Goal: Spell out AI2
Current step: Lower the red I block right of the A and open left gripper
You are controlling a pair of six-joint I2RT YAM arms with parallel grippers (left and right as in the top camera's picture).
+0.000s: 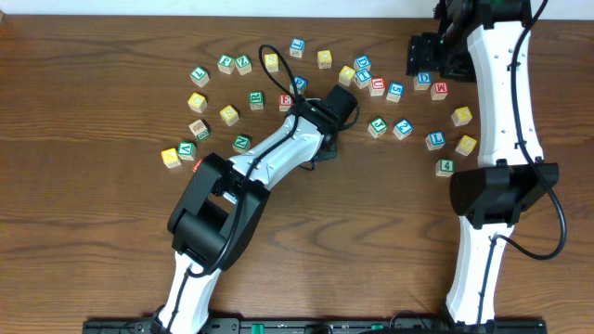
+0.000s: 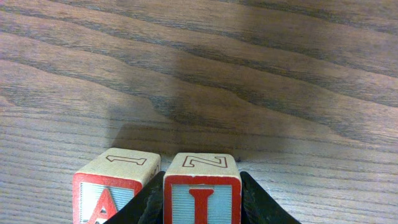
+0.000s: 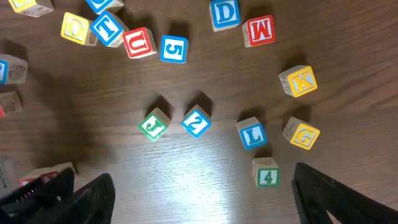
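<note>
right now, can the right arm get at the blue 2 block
Probably yes. The right hand is open and the 2 block lies uncovered ahead of it. The green J block sits close beside it but apart, so there looks to be room to grip.

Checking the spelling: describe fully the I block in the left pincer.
The I block is a pale wooden cube: red-bordered front with a red I on light blue, outlined Z on top. It stands upright, clasped by the left pincer, close beside the A block.
</note>
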